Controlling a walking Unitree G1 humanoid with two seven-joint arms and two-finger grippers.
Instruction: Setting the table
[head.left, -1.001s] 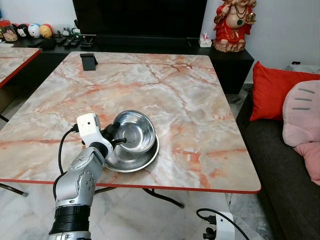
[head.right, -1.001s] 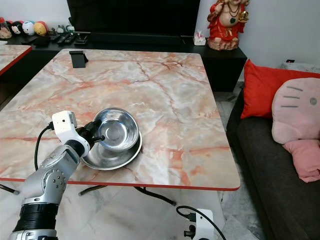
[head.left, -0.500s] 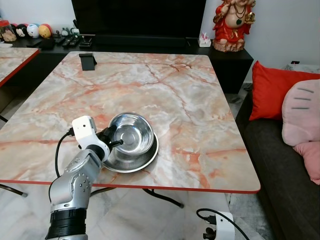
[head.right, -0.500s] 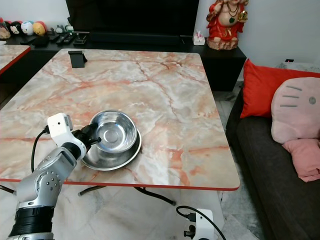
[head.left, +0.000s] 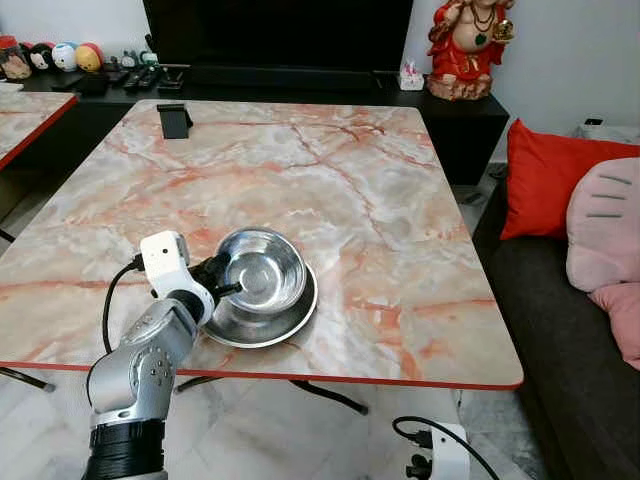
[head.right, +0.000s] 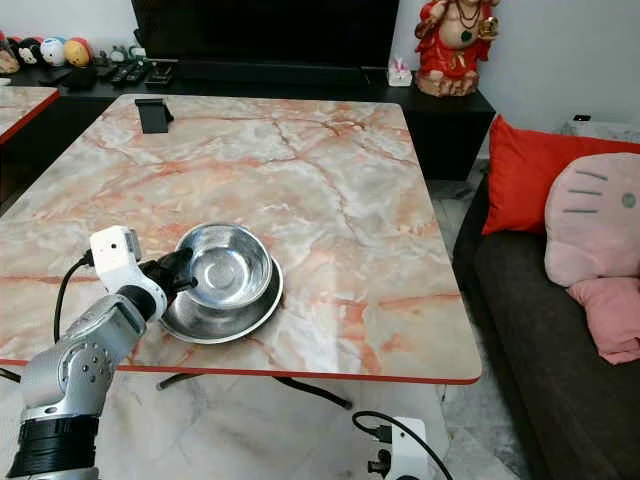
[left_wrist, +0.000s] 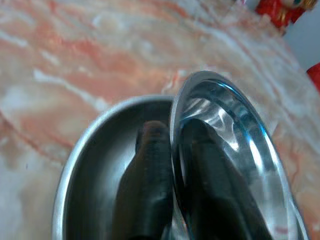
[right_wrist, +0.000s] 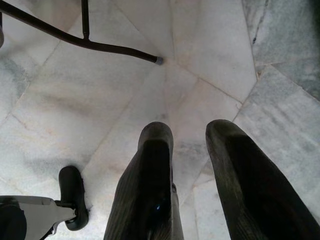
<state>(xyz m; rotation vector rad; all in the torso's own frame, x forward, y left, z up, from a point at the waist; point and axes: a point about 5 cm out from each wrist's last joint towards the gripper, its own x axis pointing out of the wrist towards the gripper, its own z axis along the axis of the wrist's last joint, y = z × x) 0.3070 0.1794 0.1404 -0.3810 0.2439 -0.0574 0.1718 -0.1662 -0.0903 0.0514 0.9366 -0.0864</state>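
Forward, left gripper (head.left: 226, 283) (gripping bowl (head.left: 262, 270) rim)

We see a marble-patterned table (head.left: 330, 170) with a red edge. On it, near the front edge, lies a steel plate (head.left: 270, 322) bearing a steel bowl (head.left: 262, 272); a small black stand (head.left: 175, 121) sits at the far left corner.

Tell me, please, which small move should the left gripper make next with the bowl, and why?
Probably lower it a little. The left gripper pinches the rim of the steel bowl, one finger inside and one outside, and the bowl sits tilted on the steel plate, so lowering it should settle it flat.
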